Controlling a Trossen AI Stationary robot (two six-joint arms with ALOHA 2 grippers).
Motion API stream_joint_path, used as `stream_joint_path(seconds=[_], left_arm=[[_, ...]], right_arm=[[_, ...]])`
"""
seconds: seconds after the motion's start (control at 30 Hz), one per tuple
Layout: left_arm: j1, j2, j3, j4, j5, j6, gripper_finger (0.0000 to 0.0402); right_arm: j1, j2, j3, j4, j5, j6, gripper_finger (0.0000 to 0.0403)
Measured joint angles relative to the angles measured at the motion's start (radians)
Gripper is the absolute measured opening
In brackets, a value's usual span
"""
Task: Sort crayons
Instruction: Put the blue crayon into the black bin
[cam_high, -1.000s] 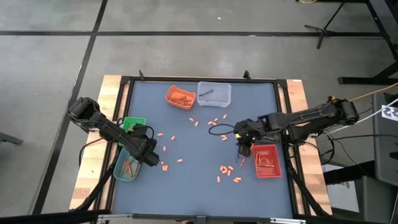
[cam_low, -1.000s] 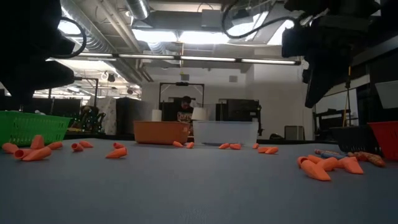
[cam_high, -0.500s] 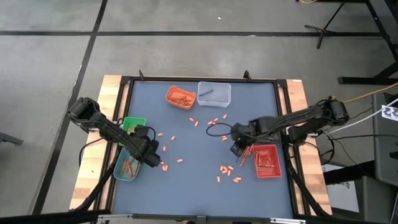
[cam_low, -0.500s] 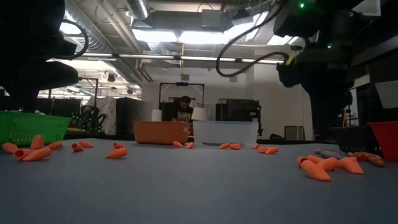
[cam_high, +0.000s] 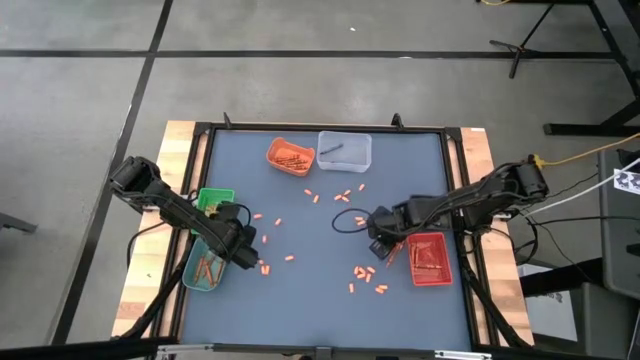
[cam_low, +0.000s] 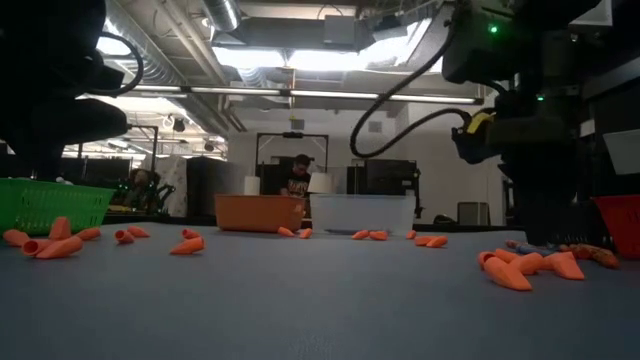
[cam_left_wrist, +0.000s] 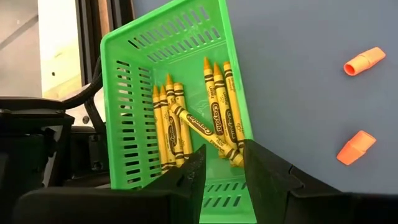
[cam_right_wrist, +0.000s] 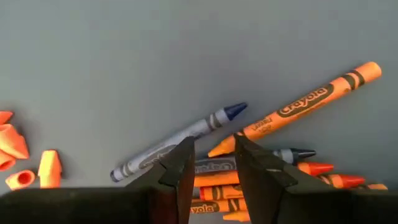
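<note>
Blue-grey table (cam_high: 320, 290) with wooden side edges, both arms low over it. Right gripper (cam_right_wrist: 210, 163) sits near the table's right edge, just beside the red tray (cam_high: 428, 258), fingers parted by a narrow gap and holding nothing; right wrist view shows it hovering over a loose pile of crayons (cam_right_wrist: 273, 158) on the mat: a blue-grey crayon (cam_right_wrist: 177, 142) lying at a slant, a long orange crayon (cam_right_wrist: 297, 104) lying to its right, more orange and red ones and another blue-grey one under the fingertips. Small orange caps (cam_right_wrist: 18, 155) lie apart from that pile. Left gripper (cam_left_wrist: 222, 163) is near the table's left edge at the green basket, jaws slightly apart, empty; its wrist view looks into the green basket (cam_left_wrist: 137, 68), which holds several yellow crayons (cam_left_wrist: 199, 121), most lying lengthwise, one slanted across the others. Two orange caps (cam_left_wrist: 364, 60) lie on the mat beside the basket, well apart from each other. At the table's far edge an orange tray (cam_high: 290, 155) with crayons inside and a clear tray (cam_high: 345, 150) with a dark stick stand side by side. More orange caps (cam_high: 345, 195) scatter across the middle and near the front right (cam_high: 365, 278). Low view: a person (cam_low: 293, 178) in the room behind the far trays.
</note>
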Motion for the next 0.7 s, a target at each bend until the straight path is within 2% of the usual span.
stream_joint_path(seconds=[0.57, 0.7], left_arm=[[0.000, 0.000, 0.000, 0.017, -0.001, 0.001, 0.0089], [0.000, 0.000, 0.000, 0.017, -0.001, 0.001, 0.0089]], right_arm=[[0.019, 0.018, -0.002, 0.096, 0.005, 0.003, 0.0115], [0.019, 0.027, -0.002, 0.095, 0.040, 0.002, 0.0115]])
